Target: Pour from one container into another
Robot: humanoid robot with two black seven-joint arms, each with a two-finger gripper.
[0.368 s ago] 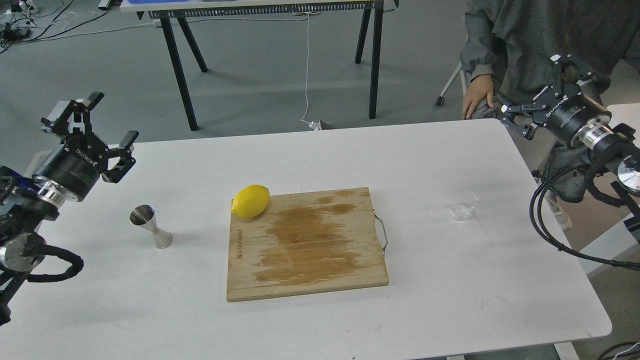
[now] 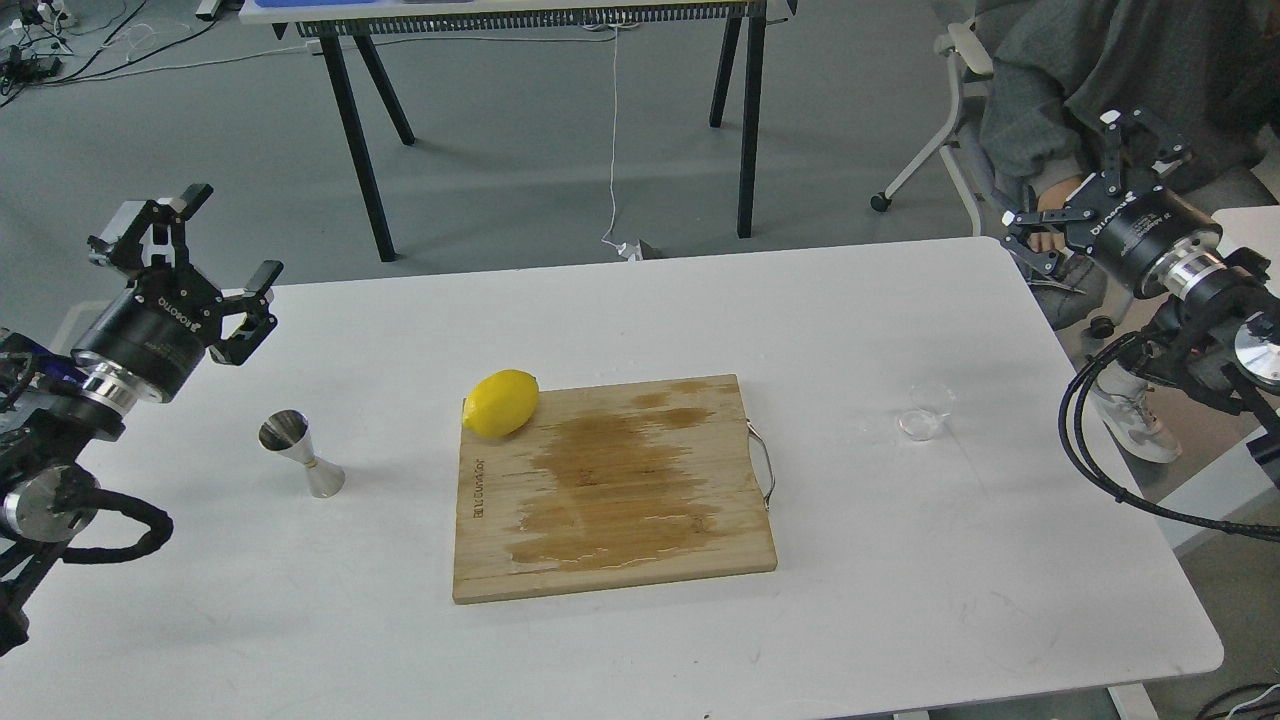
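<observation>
Cup (image 2: 924,421) sits near the table's (image 2: 640,660) right edge, well apart from the jigger (image 2: 303,456) near the left edge, the board (image 2: 610,490) between them. Our right gripper (image 2: 1085,190), fingers spread and empty, hangs above the far right corner, the nearer one to the cup; our left gripper (image 2: 195,270), likewise spread, hovers just beyond the jigger. Whether the cup holds liquid we cannot tell
</observation>
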